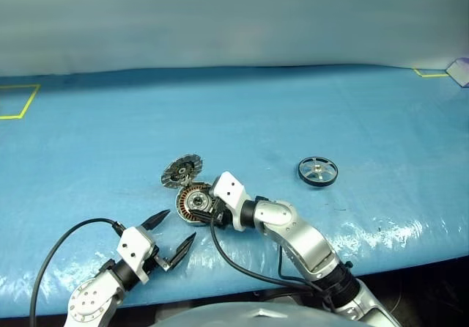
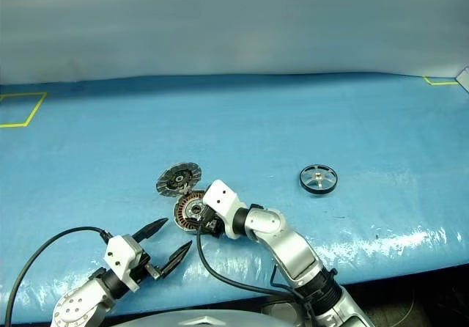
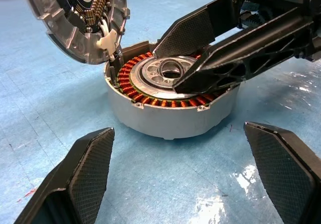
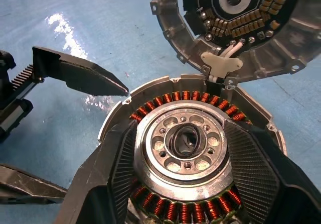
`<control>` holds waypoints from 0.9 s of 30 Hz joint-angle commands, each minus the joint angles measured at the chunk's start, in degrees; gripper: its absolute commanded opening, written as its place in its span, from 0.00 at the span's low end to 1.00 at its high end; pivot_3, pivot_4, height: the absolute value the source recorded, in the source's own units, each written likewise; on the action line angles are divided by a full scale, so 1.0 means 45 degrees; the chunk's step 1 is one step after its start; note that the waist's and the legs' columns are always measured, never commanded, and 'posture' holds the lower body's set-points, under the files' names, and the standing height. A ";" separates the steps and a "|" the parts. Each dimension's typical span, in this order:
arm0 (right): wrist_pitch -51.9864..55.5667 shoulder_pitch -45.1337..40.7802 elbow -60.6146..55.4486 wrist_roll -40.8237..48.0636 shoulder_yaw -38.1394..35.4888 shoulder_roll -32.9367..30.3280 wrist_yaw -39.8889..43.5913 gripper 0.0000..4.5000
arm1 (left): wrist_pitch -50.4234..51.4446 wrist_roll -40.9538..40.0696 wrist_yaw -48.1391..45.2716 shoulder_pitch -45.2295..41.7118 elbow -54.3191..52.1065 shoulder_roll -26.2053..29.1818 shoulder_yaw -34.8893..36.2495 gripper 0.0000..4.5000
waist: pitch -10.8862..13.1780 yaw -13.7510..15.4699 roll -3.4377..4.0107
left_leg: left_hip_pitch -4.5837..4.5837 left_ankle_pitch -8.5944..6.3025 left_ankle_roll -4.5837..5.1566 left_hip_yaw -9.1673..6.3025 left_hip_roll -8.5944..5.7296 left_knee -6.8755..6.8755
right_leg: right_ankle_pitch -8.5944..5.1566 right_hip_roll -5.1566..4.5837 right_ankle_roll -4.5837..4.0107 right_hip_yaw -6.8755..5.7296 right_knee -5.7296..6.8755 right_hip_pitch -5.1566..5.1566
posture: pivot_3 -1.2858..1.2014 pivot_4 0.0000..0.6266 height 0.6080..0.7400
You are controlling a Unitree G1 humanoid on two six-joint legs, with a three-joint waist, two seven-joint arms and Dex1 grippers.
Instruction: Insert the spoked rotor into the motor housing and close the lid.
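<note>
On the blue plastic-covered table (image 1: 88,151), the dark-rimmed spoked rotor with silver hub (image 1: 317,171) lies flat, well apart from the shallow grey motor housing with copper windings (image 1: 192,199). The round grey lid (image 1: 181,171) stands tilted open at its far edge. The right gripper (image 4: 183,181) rests its parted fingers on the housing's silver centre, holding nothing. The left gripper (image 1: 176,237) hovers near, spread wide and empty.

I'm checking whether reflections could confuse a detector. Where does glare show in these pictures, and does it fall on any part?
In the left eye view, bright glare streaks the blue plastic table cover near its front edge, clear of the dark-rimmed spoked rotor. In the left wrist view, a shiny patch lies on the cover beside the grey copper-wound motor housing. In the right wrist view, glare sits beyond the housing, off the open grey lid.
</note>
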 commanded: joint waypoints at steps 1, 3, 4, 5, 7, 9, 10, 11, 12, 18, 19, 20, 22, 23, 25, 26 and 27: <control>0.0353 -0.0073 -0.1014 0.0331 -0.0330 0.0180 -0.0254 0.37 | -0.0285 -0.0046 -0.0023 0.0007 -0.0094 -0.0020 -0.0067 1.00 | 0.0001 -0.0006 0.0002 | 0.0000 0.0000 0.0000 0.0000 0.0000 0.0000 | 0.0000 0.0000 0.0000 0.0000 0.0000 -0.0001 | 0.52 0.24 1.00; 0.0508 -0.0150 -0.1223 0.0058 -0.0220 0.0041 -0.0462 0.24 | -0.0286 -0.0058 -0.0029 0.0008 -0.0090 -0.0013 -0.0075 1.00 | 0.0001 -0.0005 0.0001 | 0.0000 0.0000 0.0000 0.0001 0.0000 -0.0001 | 0.0000 0.0000 0.0000 0.0000 0.0000 -0.0002 | 0.52 0.24 1.00; 0.0575 -0.0204 -0.1313 -0.0109 -0.0138 -0.0048 -0.0565 0.16 | -0.0288 -0.0060 -0.0032 0.0006 -0.0085 -0.0007 -0.0074 1.00 | 0.0001 -0.0004 0.0002 | 0.0000 0.0000 0.0000 0.0001 0.0000 -0.0001 | 0.0000 -0.0001 0.0000 0.0000 0.0000 -0.0002 | 0.52 0.24 1.00; 0.0602 -0.0264 -0.1378 -0.0275 -0.0044 -0.0145 -0.0645 0.09 | -0.0280 -0.0069 -0.0035 0.0000 -0.0081 -0.0005 -0.0071 1.00 | 0.0001 -0.0003 0.0002 | -0.0001 0.0000 0.0000 0.0001 0.0000 -0.0001 | 0.0000 -0.0001 0.0000 0.0000 0.0000 -0.0001 | 0.52 0.24 1.00; 0.0718 -0.0399 -0.1466 -0.0512 0.0181 -0.0349 -0.0683 0.01 | -0.0273 -0.0065 -0.0038 -0.0013 -0.0075 0.0007 -0.0065 1.00 | 0.0001 -0.0002 0.0001 | -0.0001 0.0000 0.0000 0.0003 -0.0001 0.0000 | 0.0000 -0.0002 0.0000 0.0000 0.0000 -0.0002 | 0.52 0.24 1.00; 0.0849 -0.0475 -0.1533 -0.0628 0.0357 -0.0467 -0.0667 0.01 | -0.0275 -0.0070 -0.0046 -0.0007 -0.0078 0.0018 -0.0054 1.00 | 0.0001 -0.0003 0.0001 | 0.0000 0.0000 0.0000 0.0002 -0.0001 -0.0001 | 0.0000 -0.0001 0.0000 0.0000 0.0000 -0.0002 | 0.52 0.24 1.00; 0.0918 -0.0522 -0.1558 -0.0652 0.0437 -0.0516 -0.0637 0.01 | -0.0269 -0.0065 -0.0041 -0.0012 -0.0077 0.0023 -0.0048 1.00 | 0.0001 -0.0004 0.0001 | 0.0000 0.0000 0.0000 0.0002 0.0000 -0.0001 | 0.0000 -0.0001 0.0000 -0.0001 0.0000 -0.0002 | 0.52 0.24 1.00; 0.0998 -0.0554 -0.1589 -0.0670 0.0506 -0.0540 -0.0620 0.01 | -0.0270 -0.0067 -0.0041 0.0000 -0.0084 0.0027 -0.0039 1.00 | 0.0001 -0.0005 0.0002 | 0.0000 0.0000 0.0000 0.0002 0.0000 -0.0001 | 0.0000 0.0000 0.0000 -0.0001 0.0000 -0.0003 | 0.52 0.24 1.00; 0.1083 -0.0599 -0.1620 -0.0698 0.0588 -0.0578 -0.0600 0.01 | -0.0268 -0.0067 -0.0038 0.0014 -0.0090 0.0031 -0.0034 1.00 | 0.0001 -0.0006 0.0001 | -0.0001 0.0000 0.0000 0.0002 0.0000 -0.0001 | 0.0000 -0.0001 0.0000 -0.0001 0.0000 -0.0003 | 0.52 0.24 1.00; 0.1456 -0.0743 -0.1741 -0.0654 0.0918 -0.0651 -0.0480 0.01 | -0.0288 -0.0002 0.0040 0.0077 -0.0107 0.0026 0.0005 1.00 | 0.0001 -0.0003 0.0000 | -0.0002 0.0000 0.0000 0.0001 0.0000 -0.0001 | 0.0000 -0.0001 0.0000 -0.0001 -0.0001 -0.0002 | 0.52 0.24 1.00; 0.1491 -0.0752 -0.1750 -0.0640 0.0960 -0.0636 -0.0463 0.01 | -0.0294 0.0008 0.0059 0.0082 -0.0107 0.0018 0.0002 1.00 | 0.0001 -0.0003 0.0000 | -0.0002 0.0000 0.0000 0.0001 0.0000 -0.0001 | 0.0000 -0.0001 0.0000 -0.0001 -0.0001 -0.0002 | 0.52 0.24 1.00; 0.1514 -0.0767 -0.1752 -0.0632 0.0998 -0.0626 -0.0450 0.01 | -0.0290 0.0003 0.0067 0.0084 -0.0109 0.0013 -0.0007 1.00 | 0.0001 -0.0003 0.0000 | -0.0002 0.0000 0.0000 0.0000 0.0000 -0.0001 | 0.0000 -0.0001 0.0000 -0.0002 -0.0002 -0.0003 | 0.52 0.24 1.00; 0.1569 -0.0802 -0.1761 -0.0611 0.1089 -0.0609 -0.0423 0.01 | -0.0297 0.0003 0.0088 0.0111 -0.0116 0.0008 -0.0018 1.00 | 0.0001 -0.0004 0.0000 | -0.0003 0.0000 0.0000 0.0001 0.0000 -0.0001 | 0.0000 -0.0001 0.0000 -0.0002 -0.0001 -0.0003 | 0.52 0.24 1.00; 0.1585 -0.0829 -0.1750 -0.0611 0.1136 -0.0608 -0.0404 0.01 | -0.0293 0.0004 0.0096 0.0121 -0.0120 0.0010 -0.0023 1.00 | 0.0001 -0.0004 0.0000 | -0.0003 0.0000 0.0000 0.0001 0.0000 0.0000 | 0.0000 -0.0001 0.0000 -0.0001 -0.0001 -0.0002 | 0.52 0.24 1.00; 0.1599 -0.0865 -0.1705 -0.0620 0.1189 -0.0588 -0.0399 0.01 | -0.0282 0.0000 0.0112 0.0126 -0.0129 0.0005 -0.0030 1.00 | 0.0001 -0.0005 0.0000 | -0.0002 0.0000 0.0000 0.0001 0.0000 0.0000 | 0.0000 -0.0002 0.0000 -0.0001 -0.0001 -0.0003 | 0.52 0.24 1.00; 0.1597 -0.0881 -0.1664 -0.0639 0.1216 -0.0560 -0.0422 0.01 | -0.0280 -0.0004 0.0114 0.0139 -0.0135 0.0006 -0.0029 1.00 | 0.0001 -0.0004 0.0000 | -0.0002 0.0000 0.0000 0.0000 0.0000 0.0000 | 0.0000 -0.0001 0.0000 -0.0002 -0.0001 -0.0003 | 0.52 0.24 1.00; 0.1593 -0.0897 -0.1626 -0.0652 0.1235 -0.0537 -0.0445 0.01 | -0.0282 -0.0003 0.0117 0.0148 -0.0139 0.0007 -0.0027 1.00 | 0.0001 -0.0004 0.0000 | -0.0002 0.0000 0.0000 -0.0001 0.0001 -0.0001 | 0.0000 -0.0001 0.0000 -0.0003 -0.0002 -0.0003 | 0.52 0.24 1.00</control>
